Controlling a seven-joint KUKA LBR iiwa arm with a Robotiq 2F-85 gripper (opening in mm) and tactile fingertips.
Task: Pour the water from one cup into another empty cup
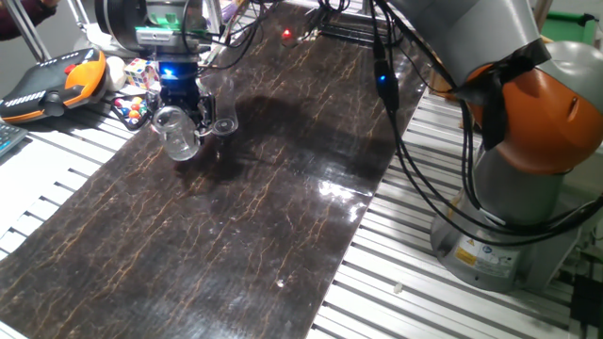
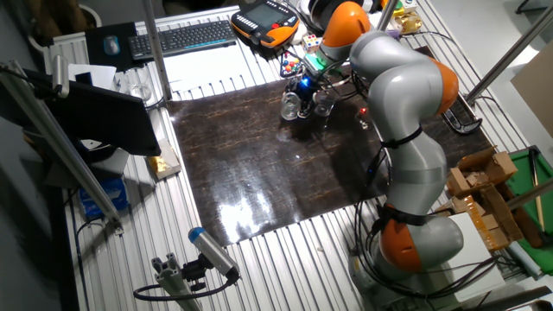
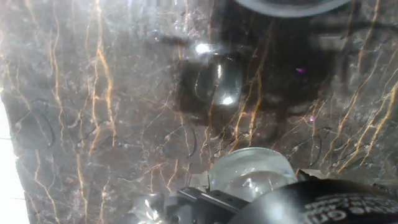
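1. The tool point(image 1: 181, 111) is clamped on the squat glass point(image 1: 177, 132) and holds it tipped above the far left of the tabletop point(image 1: 254, 226), its mouth turned outward, probably mid-pour.
2. The taller cup point(image 1: 221, 104) stands just right of it, apparently to receive.
3. Both are clear; I can't make out the water.
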